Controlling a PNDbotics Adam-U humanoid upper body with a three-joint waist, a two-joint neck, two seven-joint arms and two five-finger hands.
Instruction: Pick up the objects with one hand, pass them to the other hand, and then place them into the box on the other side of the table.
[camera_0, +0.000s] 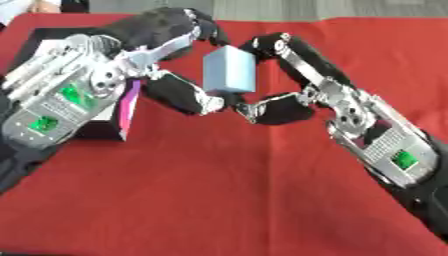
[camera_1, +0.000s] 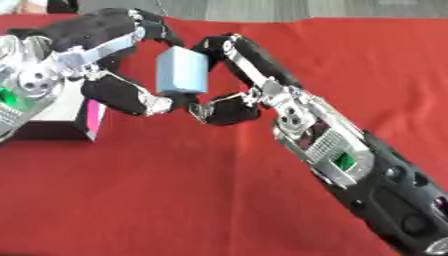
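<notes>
Above the middle of the red cloth (camera_0: 219, 200), we hold the upright blue block (camera_0: 229, 70) between both hands, left hand (camera_0: 166, 55) and right hand (camera_0: 293, 85) each curled around it, with the box (camera_0: 96, 127) lying nearer the left hand.

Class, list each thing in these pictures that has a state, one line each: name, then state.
Blue block: upright, off the cloth, pinched between both hands.
Left hand: fingers curled round the block.
Right hand: fingers curled round the block.
Box: on the red cloth beneath the left arm, mostly hidden.
</notes>
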